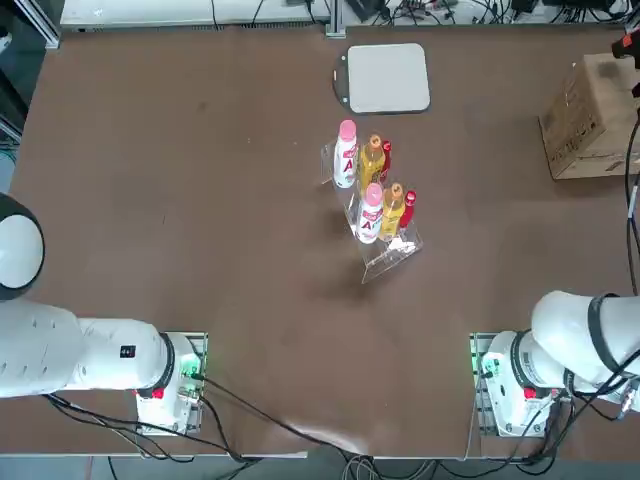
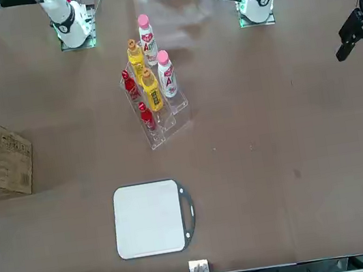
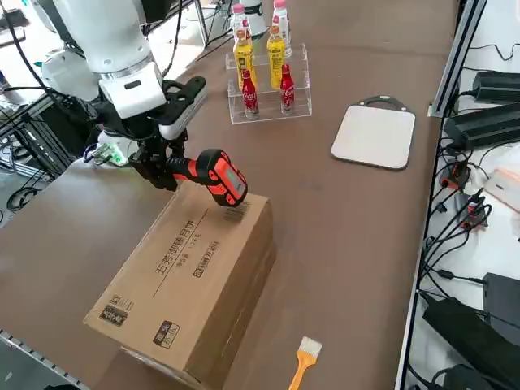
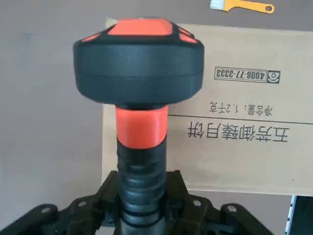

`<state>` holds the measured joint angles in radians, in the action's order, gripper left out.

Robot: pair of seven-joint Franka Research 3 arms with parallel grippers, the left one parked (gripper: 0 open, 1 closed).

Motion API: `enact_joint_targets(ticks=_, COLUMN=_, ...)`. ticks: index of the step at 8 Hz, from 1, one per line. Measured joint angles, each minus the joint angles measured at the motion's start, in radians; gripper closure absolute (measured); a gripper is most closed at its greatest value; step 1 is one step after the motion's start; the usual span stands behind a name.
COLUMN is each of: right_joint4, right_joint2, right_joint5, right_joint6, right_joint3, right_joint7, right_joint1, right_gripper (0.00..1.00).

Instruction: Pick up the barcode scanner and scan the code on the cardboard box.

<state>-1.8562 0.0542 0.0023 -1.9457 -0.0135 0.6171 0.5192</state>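
I've got the right end effector (image 3: 166,166) clamped round the barcode scanner (image 3: 213,175) by its ribbed handle (grippy, rigid, looks light), its head hovering over the cardboard box (image 3: 191,280) at the table's (image 3: 341,219) right edge.

Open table beside my box corner

I am holding my gripper (image 3: 159,169) over the box (image 3: 191,280); the bottle rack (image 3: 268,85) and pad (image 3: 374,136) are standing well apart.

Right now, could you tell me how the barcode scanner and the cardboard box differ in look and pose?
The barcode scanner is small, black and orange-red; the cardboard box is far larger, plain brown with dark printing. The scanner is held aloft in the right end effector, head over the box's top; the box rests on the table.
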Motion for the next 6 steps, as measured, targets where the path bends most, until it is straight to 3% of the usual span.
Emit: enact_joint_targets(ticks=6, right_joint4=-0.001, right_joint2=0.03, right_joint5=0.0, right_joint6=0.004, right_joint3=0.0, right_joint7=0.006, right_joint1=0.003, right_gripper=0.58)
